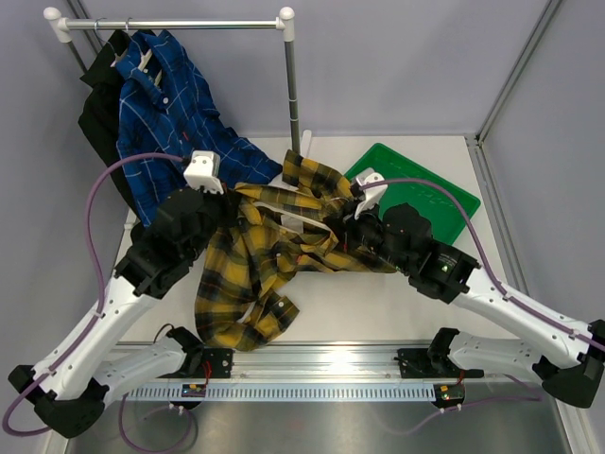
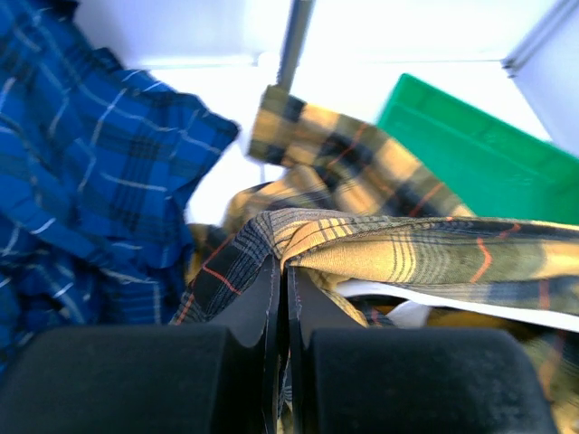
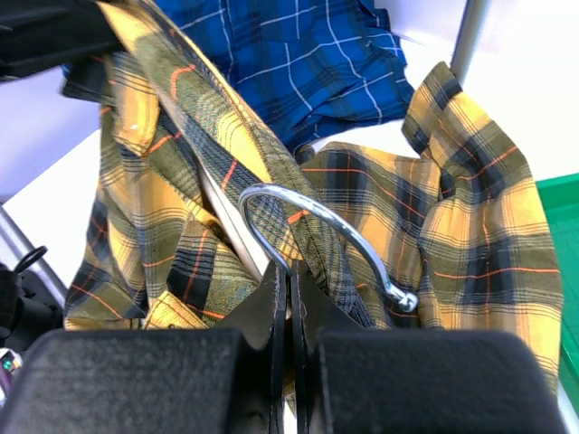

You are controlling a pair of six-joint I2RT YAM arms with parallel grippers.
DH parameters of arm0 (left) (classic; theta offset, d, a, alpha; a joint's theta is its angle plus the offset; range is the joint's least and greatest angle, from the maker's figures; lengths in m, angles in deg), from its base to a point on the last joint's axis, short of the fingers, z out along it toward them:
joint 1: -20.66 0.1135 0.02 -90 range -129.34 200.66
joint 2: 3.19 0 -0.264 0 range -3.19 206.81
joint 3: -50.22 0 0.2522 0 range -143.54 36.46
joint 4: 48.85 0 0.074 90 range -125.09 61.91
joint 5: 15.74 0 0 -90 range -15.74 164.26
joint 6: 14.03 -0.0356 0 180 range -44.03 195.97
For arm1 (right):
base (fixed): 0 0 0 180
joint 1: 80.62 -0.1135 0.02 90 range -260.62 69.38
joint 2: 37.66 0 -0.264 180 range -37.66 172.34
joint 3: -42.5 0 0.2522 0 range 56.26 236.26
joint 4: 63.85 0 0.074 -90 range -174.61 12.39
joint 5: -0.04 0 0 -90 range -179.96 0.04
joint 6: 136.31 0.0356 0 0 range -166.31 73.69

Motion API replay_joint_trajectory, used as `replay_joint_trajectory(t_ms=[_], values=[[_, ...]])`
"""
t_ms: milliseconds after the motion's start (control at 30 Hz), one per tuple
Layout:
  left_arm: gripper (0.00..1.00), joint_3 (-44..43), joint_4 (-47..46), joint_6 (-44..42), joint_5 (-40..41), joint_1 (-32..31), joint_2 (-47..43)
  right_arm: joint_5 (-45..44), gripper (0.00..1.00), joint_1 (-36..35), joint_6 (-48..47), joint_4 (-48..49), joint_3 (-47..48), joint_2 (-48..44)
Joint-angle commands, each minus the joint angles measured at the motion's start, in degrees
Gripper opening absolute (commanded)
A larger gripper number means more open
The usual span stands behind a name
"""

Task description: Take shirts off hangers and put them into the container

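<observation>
Yellow-and-grey plaid shirt [image 2: 389,244] is what we see nipped in the left claw [image 2: 280,271], both fingers pressed flat together on a fold of the cloth with no gap between them. Over to the right claw [image 3: 288,276], and it is squeezed tight as well, closed at the foot of the metal hook [image 3: 317,221] of the white hanger [image 3: 226,221], with the collar cloth bunched around the spot. We can see the hook curling up and over to the right of those fingers, and one white arm of the hanger running off inside the shirt. From above, the shirt is strung between the two claws at the middle of the table [image 1: 378,303], with the left claw on its left shoulder and the right claw on the collar side. Its body spills down towards the near edge in a rumpled heap, and one sleeve end pokes out towards the far edge beside the upright post. Just behind the right claw we have the green container [image 1: 430,194], lying at the far right corner of the table, with the plaid cloth just beside its near left edge. At the far left stands the rail [image 1: 189,23]. The blue shirt [image 1: 170,123] hangs from it on its own hanger, tail draping down close to the left claw, and the black shirt [image 1: 95,118] is tucked behind it at the left edge.
</observation>
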Motion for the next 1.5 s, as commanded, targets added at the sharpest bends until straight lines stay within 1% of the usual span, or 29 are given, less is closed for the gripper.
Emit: replay_joint_trajectory(t_ms=[0,33,100,267,433,600,767,800,833,867,933,967,1000,1033,1100,1133,1233,1400,1467], values=[[0.0,-1.4,-0.3,-2.8,10.4,0.9,1.4,0.7,0.0,0.5,-1.4,0.8,1.6,-2.7],[0.0,-1.0,-0.1,-2.7,11.8,0.9,2.1,0.5,0.0,0.5,-1.2,0.7,1.6,-3.2],[0.0,-0.5,0.3,-1.7,11.7,0.9,2.4,0.1,0.0,0.5,-1.2,0.6,1.9,-4.6],[0.02,-0.6,1.9,-0.4,9.2,0.9,4.5,1.5,0.0,0.5,-0.5,1.2,2.6,-6.6],[0.04,-0.8,1.8,-0.2,4.2,0.9,5.7,3.4,0.0,0.5,-0.4,2.5,3.2,-6.1],[0.08,-1.6,3.0,-0.7,0.5,0.9,6.6,4.8,0.0,0.5,1.4,5.0,2.6,-4.9],[0.1,0.9,3.1,0.1,-1.8,0.9,5.9,4.6,0.0,0.5,2.1,6.8,2.4,-5.0],[0.16,1.2,3.3,0.1,-2.2,0.9,5.8,4.4,0.0,0.5,1.9,6.8,2.6,-4.9],[0.2,1.5,3.5,0.1,-2.5,0.9,5.1,4.2,0.0,0.5,1.8,6.6,2.6,-4.7],[0.22,1.6,3.6,0.0,-2.6,0.9,4.5,4.0,0.0,0.4,1.7,6.5,2.5,-4.5],[0.34,1.7,4.1,-1.2,-2.8,0.9,3.2,3.8,0.0,0.5,1.6,6.2,2.2,-4.6],[0.42,1.4,4.8,-1.7,-2.8,0.9,1.8,3.7,0.0,0.6,1.6,6.1,1.9,-4.6],[0.61,1.2,5.1,-2.7,-2.9,0.9,1.0,3.5,0.0,0.5,1.6,6.1,1.3,-4.6],[0.69,0.8,5.6,-3.5,-3.2,0.9,0.2,3.2,0.0,0.5,1.6,6.1,1.0,-4.6],[0.81,-0.3,7.4,-5.3,-3.0,0.9,-2.1,2.9,0.0,0.5,1.2,6.0,0.1,-4.6],[0.89,-0.7,8.1,-6.0,-2.6,1.0,-2.7,2.3,0.0,0.5,1.0,5.7,-0.3,-4.6],[0.98,-2.2,10.6,-8.9,-2.0,1.0,-5.1,1.0,0.0,0.5,-0.2,5.6,-1.9,-4.9],[0.99,-4.3,13.8,-12.6,-4.7,1.1,-7.3,0.5,0.0,0.6,-1.9,6.3,-3.8,-4.2],[0.99,-4.8,14.3,-13.0,-7.4,1.1,-7.5,0.3,0.0,0.7,-2.1,6.3,-3.8,-3.1]])
